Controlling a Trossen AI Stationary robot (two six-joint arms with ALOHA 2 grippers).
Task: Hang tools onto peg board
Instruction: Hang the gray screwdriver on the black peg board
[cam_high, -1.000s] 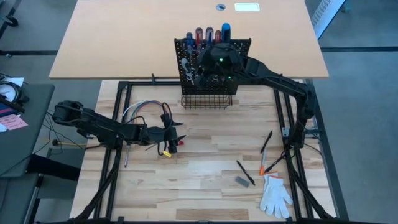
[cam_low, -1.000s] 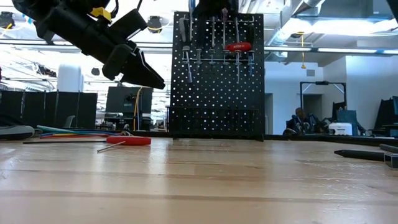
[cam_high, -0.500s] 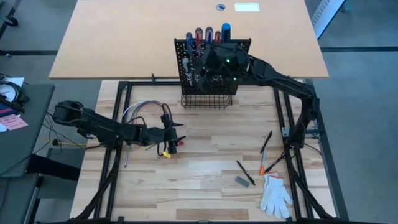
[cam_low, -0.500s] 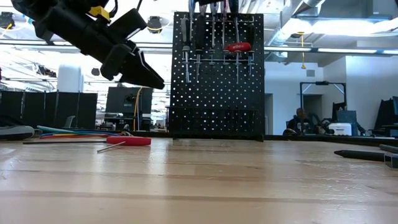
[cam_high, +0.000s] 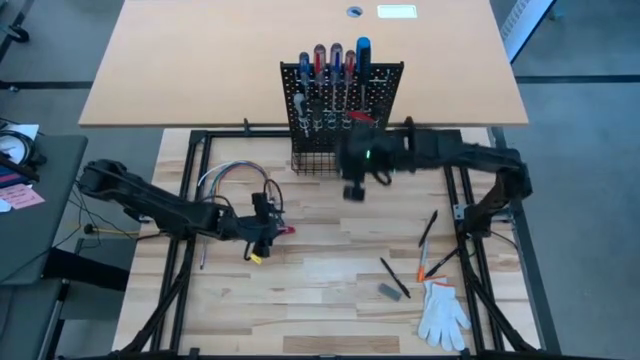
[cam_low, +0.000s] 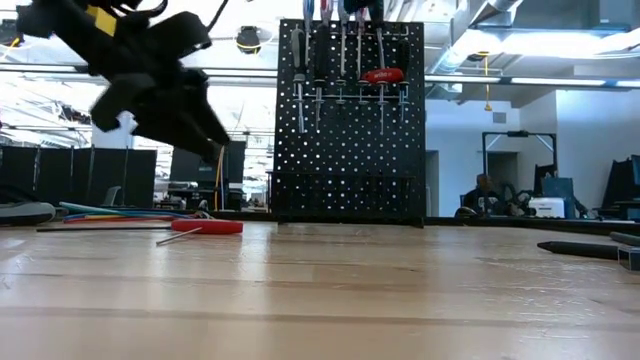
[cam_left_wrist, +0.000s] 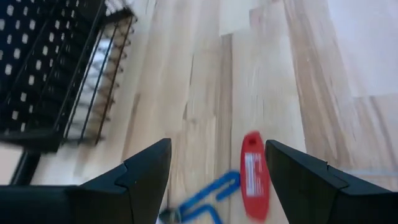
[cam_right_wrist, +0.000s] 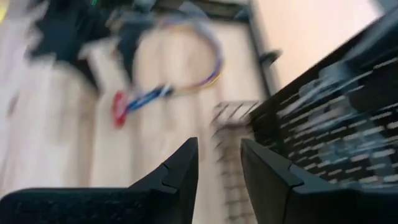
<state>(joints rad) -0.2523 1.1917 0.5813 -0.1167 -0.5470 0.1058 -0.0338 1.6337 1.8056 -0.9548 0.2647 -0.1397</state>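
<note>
White lettering on the red handle (cam_low: 382, 75) hanging on the peg board (cam_low: 348, 120), too small for me to read, white print on the red tool handle on the table, illegible

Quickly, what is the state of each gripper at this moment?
Left gripper: open, holding nothing, above the red tool.
Right gripper: fingers apart, holding nothing, near the peg board.

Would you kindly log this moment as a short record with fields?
Peg board: upright, screwdrivers hung along its top
Right gripper: in front of the basket, fingers apart, nothing between them
Left gripper: open, over a red-handled tool
Loose on table: tools, white glove, wire loop
</note>
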